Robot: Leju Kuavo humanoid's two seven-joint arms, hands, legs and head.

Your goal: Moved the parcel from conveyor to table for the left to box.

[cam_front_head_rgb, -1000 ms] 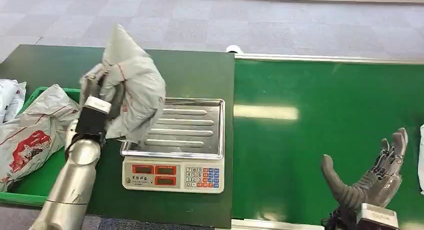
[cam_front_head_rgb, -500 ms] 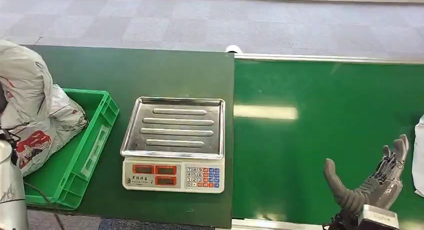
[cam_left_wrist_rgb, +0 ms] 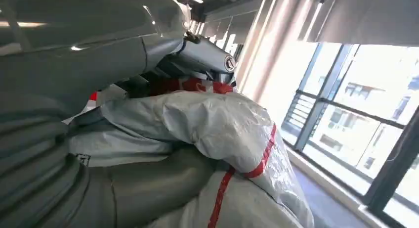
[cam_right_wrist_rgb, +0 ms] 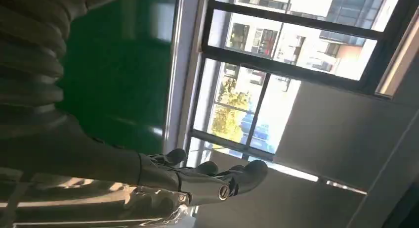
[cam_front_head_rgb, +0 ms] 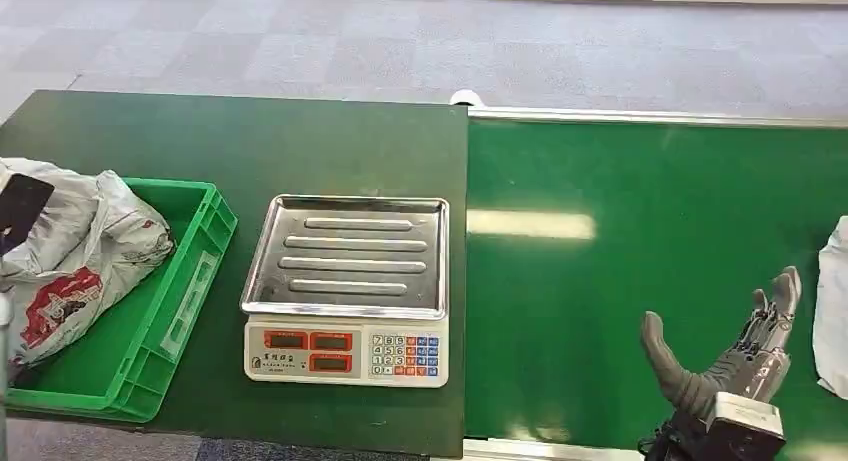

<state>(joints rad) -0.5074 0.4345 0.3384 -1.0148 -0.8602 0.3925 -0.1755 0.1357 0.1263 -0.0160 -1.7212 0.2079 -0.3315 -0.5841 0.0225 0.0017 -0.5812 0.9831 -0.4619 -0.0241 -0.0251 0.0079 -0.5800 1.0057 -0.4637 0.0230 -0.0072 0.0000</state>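
Left hand (cam_left_wrist_rgb: 89, 188) closed around a soft, crinkly grey bag (cam_front_head_rgb: 75, 251) over the green crate (cam_front_head_rgb: 190, 281) at the desk's left edge. Looks light, slippery; best gripped by bunched folds. Scale (cam_front_head_rgb: 347, 286) mid-desk. Right hand (cam_front_head_rgb: 730, 366) spread, empty, beside a white parcel (cam_front_head_rgb: 832, 306) at the conveyor's (cam_front_head_rgb: 620, 271) right edge.

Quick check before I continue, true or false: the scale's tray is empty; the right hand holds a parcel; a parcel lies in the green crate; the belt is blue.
1. The scale has an empty tray. True.
2. The right hand holds a parcel. False: it is open above the belt, holding nothing.
3. A grey parcel lies in the green crate. True.
4. The belt is blue. False: it is green.
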